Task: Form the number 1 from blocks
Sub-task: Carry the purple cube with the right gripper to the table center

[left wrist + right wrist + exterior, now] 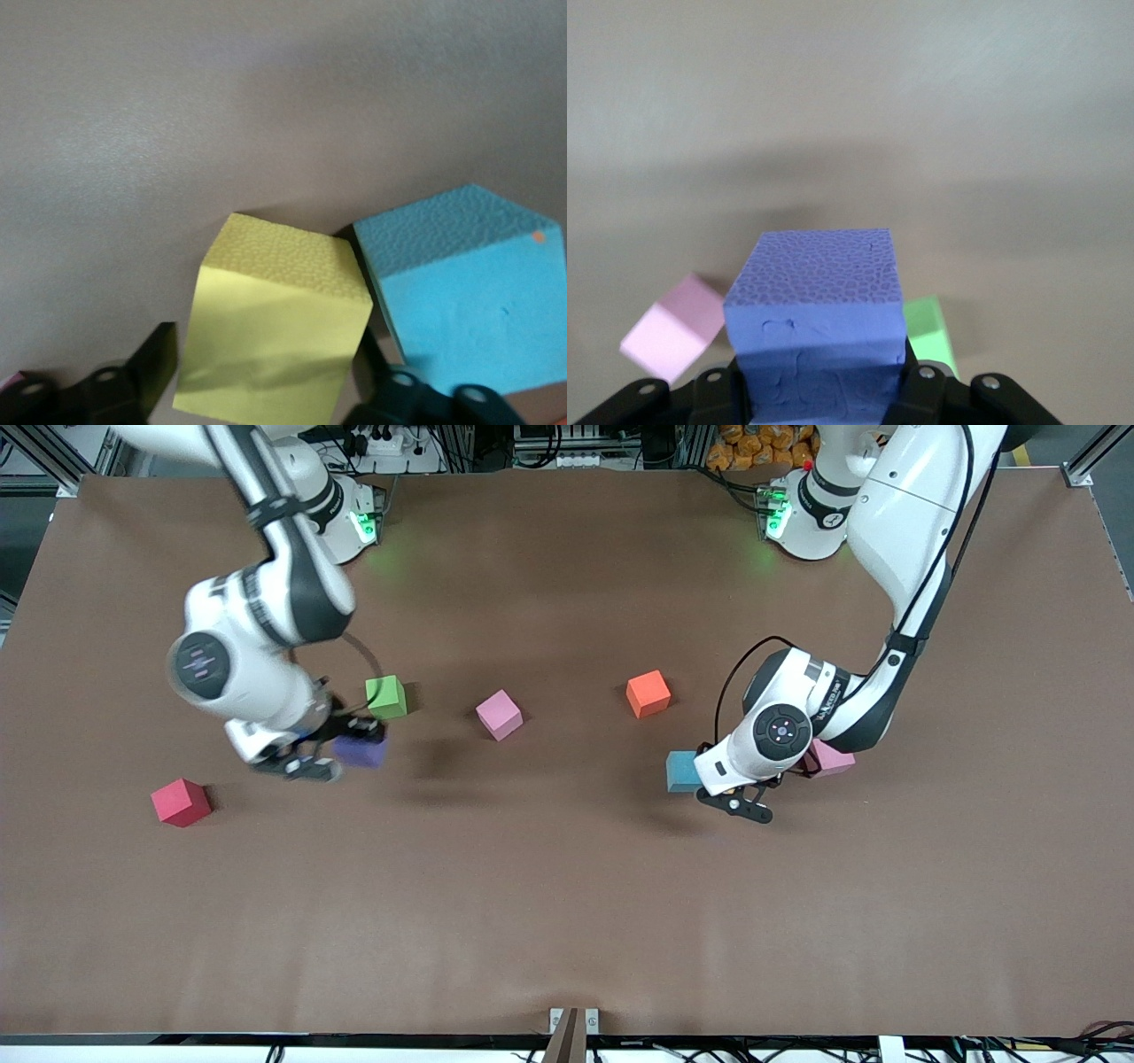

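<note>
Right wrist view showed the right gripper (819, 390) pinching the purple block (815, 310), awaiting placement; the left gripper (257, 398), spread, straddled the yellow block (270, 336).

bench (567, 921): brown matte cover, slightly wrinkled | top edge: cables, power strip (383, 443), aluminium framing (53, 460) | bracket (573, 1023) at bottom edge | lighting even

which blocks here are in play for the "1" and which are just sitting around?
In play:
- purple block, held in right gripper
- yellow block, between the fingers of left gripper
- light blue block, beside the yellow one
- green block
- orange block

Lying about:
- red block
- two pink blocks
</note>
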Robot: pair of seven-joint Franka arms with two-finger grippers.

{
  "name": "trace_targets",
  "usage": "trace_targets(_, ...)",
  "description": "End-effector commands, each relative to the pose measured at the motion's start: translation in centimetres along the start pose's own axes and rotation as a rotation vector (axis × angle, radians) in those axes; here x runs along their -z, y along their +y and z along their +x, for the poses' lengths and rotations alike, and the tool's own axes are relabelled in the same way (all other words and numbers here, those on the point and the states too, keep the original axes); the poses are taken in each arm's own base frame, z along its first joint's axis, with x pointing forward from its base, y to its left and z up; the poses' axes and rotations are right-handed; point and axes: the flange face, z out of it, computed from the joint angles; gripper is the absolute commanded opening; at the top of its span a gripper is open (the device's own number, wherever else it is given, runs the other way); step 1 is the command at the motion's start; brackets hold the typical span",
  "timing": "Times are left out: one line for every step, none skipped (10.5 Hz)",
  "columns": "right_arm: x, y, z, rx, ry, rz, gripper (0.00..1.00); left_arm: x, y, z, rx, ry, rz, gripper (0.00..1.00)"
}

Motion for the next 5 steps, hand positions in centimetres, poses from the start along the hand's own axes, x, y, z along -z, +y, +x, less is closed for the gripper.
trace_targets(-2.3, -5.1, -5.5, 0.012, -0.031, 0.005, 0.43, 0.4, 0.4, 0.2, 0.072, 0.02, 0.012, 0.0)
trace_targets(-3.2, -8.2, -7.7, 0.02, -0.035, -0.001, 0.43, 1.0, 0.4, 0.3, 0.115, 0.029, 0.009, 0.0)
trace_targets(-3.9, -10.8, -9.8, 0.038, -0.037, -0.014, 0.43, 1.8, 0.1, 0.5, 0.162, 0.043, 0.007, 0.0)
trace_targets(-4.6, -13.1, -11.7, 0.087, -0.035, -0.022, 0.43, 3.3, 0.1, 0.4, 0.194, 0.063, 0.006, 0.0)
trace_targets(-5.4, -15.0, -13.1, 0.13, -0.018, -0.021, 0.43, 5.0, -0.3, 0.4, 0.233, 0.087, 0.005, 0.0)
